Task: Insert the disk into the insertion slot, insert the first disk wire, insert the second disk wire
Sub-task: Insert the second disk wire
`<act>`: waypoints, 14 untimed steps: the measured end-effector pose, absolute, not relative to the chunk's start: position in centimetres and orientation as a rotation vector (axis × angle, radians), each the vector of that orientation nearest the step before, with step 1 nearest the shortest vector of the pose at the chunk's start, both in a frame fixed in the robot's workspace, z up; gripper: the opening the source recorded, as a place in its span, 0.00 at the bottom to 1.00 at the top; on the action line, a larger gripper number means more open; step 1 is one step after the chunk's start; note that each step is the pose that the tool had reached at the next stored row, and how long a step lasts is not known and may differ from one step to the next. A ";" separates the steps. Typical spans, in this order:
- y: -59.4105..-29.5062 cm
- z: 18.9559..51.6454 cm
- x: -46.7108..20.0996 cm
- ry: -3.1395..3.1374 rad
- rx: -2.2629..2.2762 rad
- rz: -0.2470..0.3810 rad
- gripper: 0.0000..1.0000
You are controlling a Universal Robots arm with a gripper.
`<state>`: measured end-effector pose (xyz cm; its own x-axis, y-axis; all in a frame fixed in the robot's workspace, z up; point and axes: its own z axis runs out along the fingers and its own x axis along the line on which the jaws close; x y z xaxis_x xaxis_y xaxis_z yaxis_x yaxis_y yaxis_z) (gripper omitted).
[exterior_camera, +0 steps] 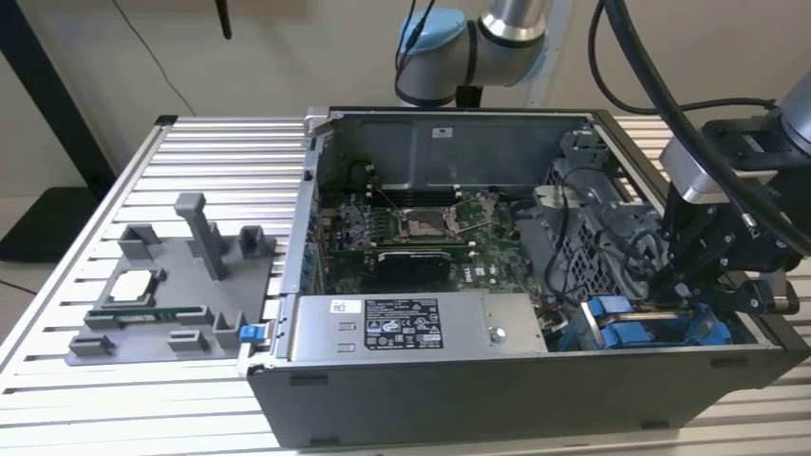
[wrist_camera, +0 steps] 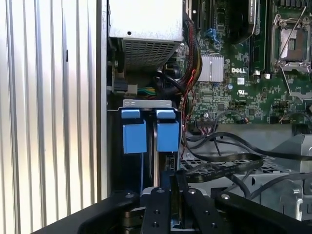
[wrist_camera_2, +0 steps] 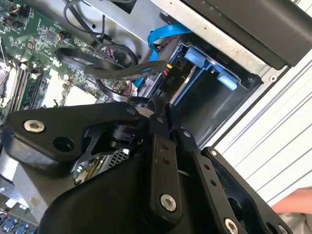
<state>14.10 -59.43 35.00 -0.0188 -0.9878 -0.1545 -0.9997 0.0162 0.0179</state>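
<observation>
Two blue caddy tabs, one drive cage — tool lowered beside them.

Reaches down into the open computer case on the table, fingers pressed nearly together on a dark connector — disk edge-on between the tabs.

From my remote station: ribbed aluminium tabletop spanning the scene; plain beige wall at twelve o'clock; black stand at ten o'clock; even, soft lighting.
</observation>
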 end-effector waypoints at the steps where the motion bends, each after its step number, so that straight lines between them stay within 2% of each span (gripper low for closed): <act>1: -59.4 35.0 14.1 2.166 -2.128 0.182 0.00; 14: -59.2 34.7 13.8 2.154 -2.120 0.159 0.00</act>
